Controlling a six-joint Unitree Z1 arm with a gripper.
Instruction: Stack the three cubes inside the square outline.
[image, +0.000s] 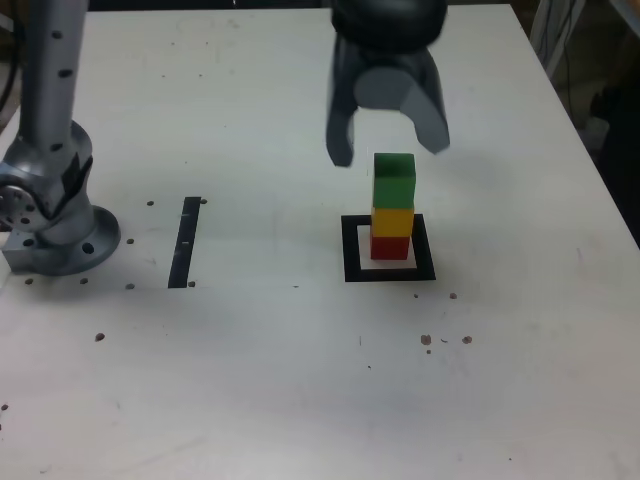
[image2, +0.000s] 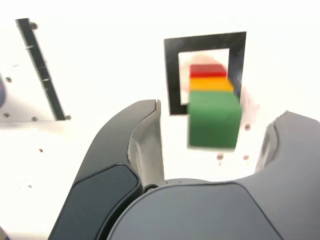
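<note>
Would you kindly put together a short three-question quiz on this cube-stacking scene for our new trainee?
1. True or false: the small green cube is the top block of the stack.
2. Which block touches the table inside the black tape square outline? A) small yellow cube B) small red cube C) green
3. Fill in: the dark grey gripper hangs above the stack with its jaws ____.

Key
1. True: it sits on the yellow cube.
2. B: red is lowest, within the outline.
3. Open: in both views the fingers stand apart and touch no cube.
</note>
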